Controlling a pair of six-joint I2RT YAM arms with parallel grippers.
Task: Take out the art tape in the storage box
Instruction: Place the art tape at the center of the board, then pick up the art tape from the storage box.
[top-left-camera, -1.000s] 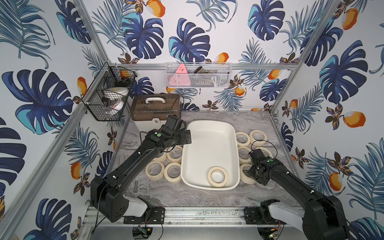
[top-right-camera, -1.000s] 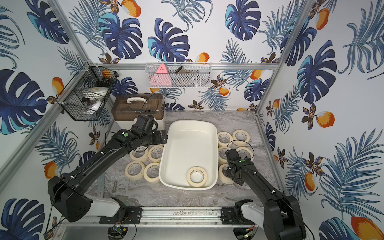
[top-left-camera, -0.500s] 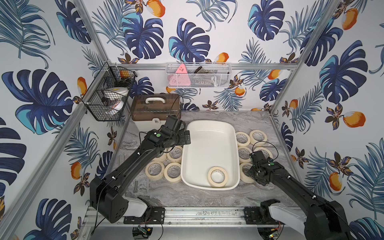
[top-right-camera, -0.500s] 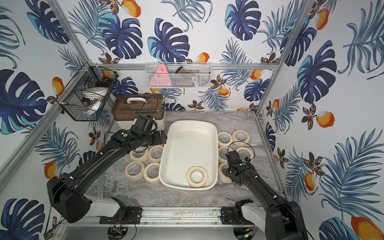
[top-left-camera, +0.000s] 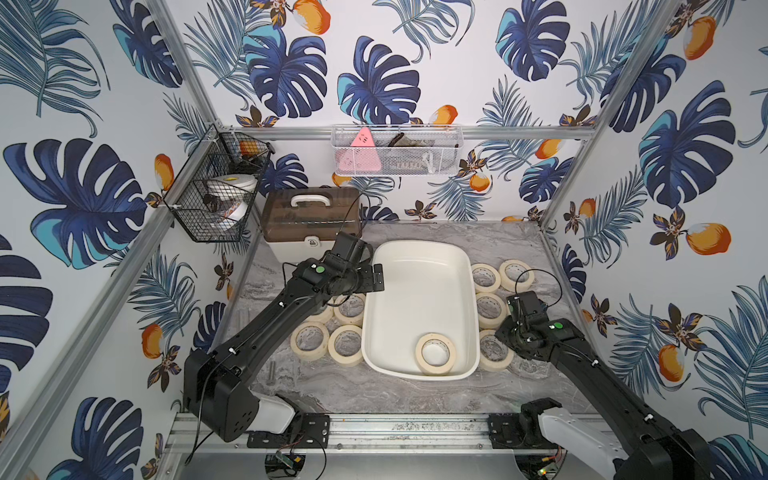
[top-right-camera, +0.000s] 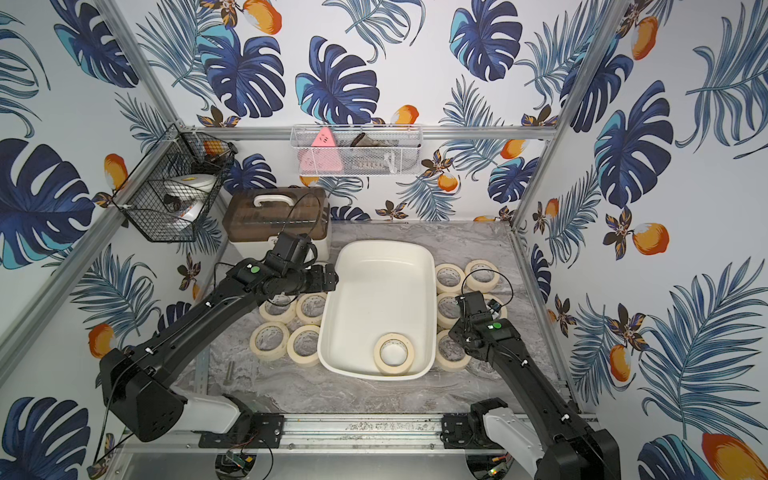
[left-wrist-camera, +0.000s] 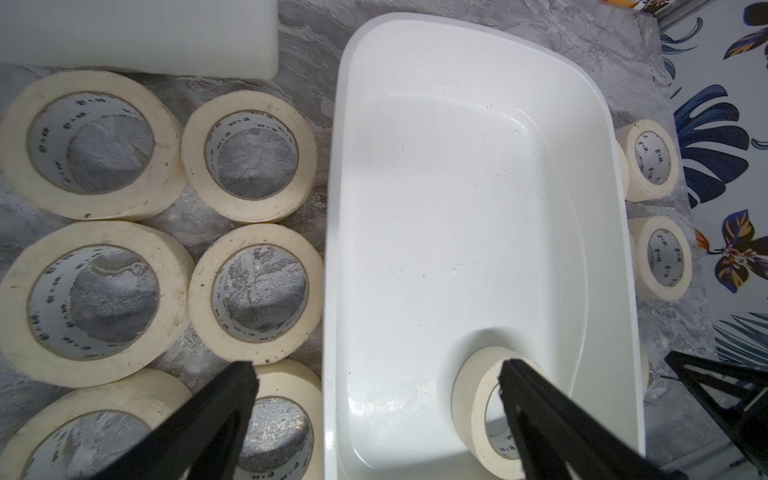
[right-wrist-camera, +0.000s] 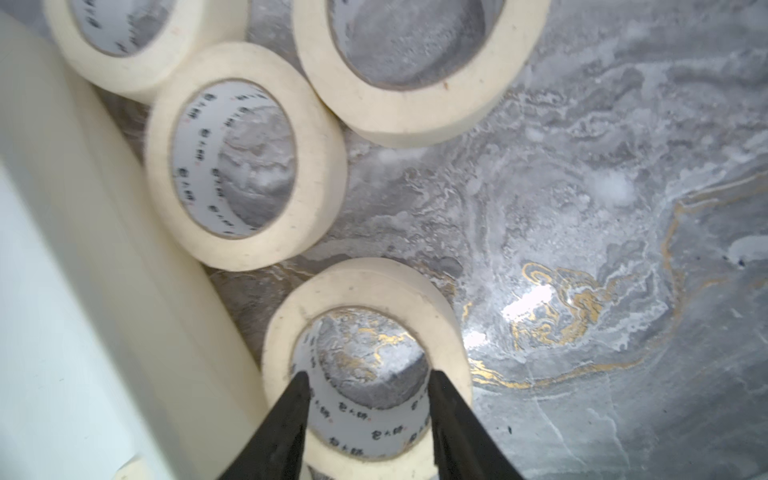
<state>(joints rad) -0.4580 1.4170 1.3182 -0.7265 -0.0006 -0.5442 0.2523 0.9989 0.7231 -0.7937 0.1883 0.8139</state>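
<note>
One roll of art tape (top-left-camera: 434, 354) (top-right-camera: 393, 354) lies flat at the near end of the cream-white storage box (top-left-camera: 419, 246) (top-right-camera: 382, 243). In the left wrist view the same roll (left-wrist-camera: 473, 399) shows partly behind one finger. My left gripper (left-wrist-camera: 378, 370) (top-left-camera: 376, 277) hovers open above the box's left rim, holding nothing. My right gripper (right-wrist-camera: 368, 390) hangs over a roll (right-wrist-camera: 365, 286) (top-left-camera: 490, 362) lying on the table just right of the box. Its jaws stand apart over the roll's core, gripping nothing.
Several rolls lie on the marble table left of the box (top-left-camera: 309, 340) and several to its right (top-left-camera: 486, 277). A brown-lidded case (top-left-camera: 309, 220) stands at the back left. A black wire basket (top-left-camera: 216, 195) and a white mesh basket (top-left-camera: 397, 151) hang on the walls.
My right gripper's jaws have spread apart over the roll beside the box, and the roll stays on the table. The left arm has not moved.
</note>
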